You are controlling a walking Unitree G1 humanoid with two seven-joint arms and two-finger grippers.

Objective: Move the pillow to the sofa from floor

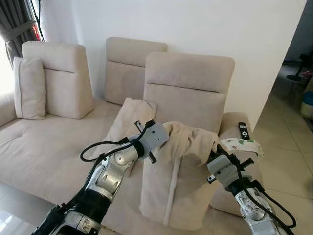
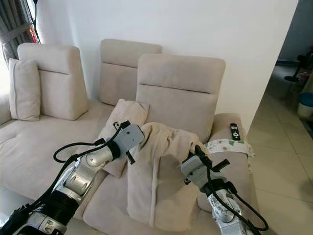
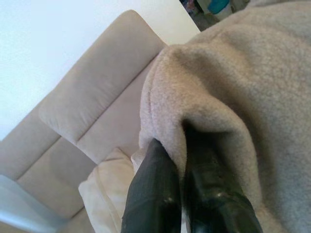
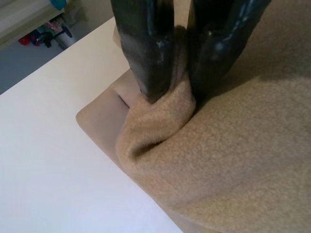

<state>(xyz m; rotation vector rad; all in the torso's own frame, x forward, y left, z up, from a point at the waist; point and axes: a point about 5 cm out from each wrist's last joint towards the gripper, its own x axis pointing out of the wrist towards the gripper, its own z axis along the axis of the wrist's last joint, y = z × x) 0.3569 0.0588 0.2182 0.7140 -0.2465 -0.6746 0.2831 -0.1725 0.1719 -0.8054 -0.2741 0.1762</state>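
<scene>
Jaws of your left gripper [image 3: 182, 145] and right gripper [image 4: 172, 92] pinch only pillow [image 1: 178, 181] fabric folds; expect slippage short of the sofa [image 1: 39, 152].

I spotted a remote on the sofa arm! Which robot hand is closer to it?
Right. The right gripper, pinching the pillow, sits just below the remote; the left gripper grips the pillow's far corner.

A: What hangs between the arms?

B: A beige fleece pillow [image 1: 178, 171], held up in front of the cream fabric sofa [image 1: 58, 147]. The left gripper [image 1: 165, 133] and the right gripper [image 1: 211, 157] each meet an upper corner.

A: And on the sofa?

B: A cream cushion [image 1: 128, 122] behind the left arm, another [image 1: 29, 88] upright far left, and a black remote [image 1: 243, 130] on the right armrest, beside a patterned cloth [image 1: 240, 145].
</scene>
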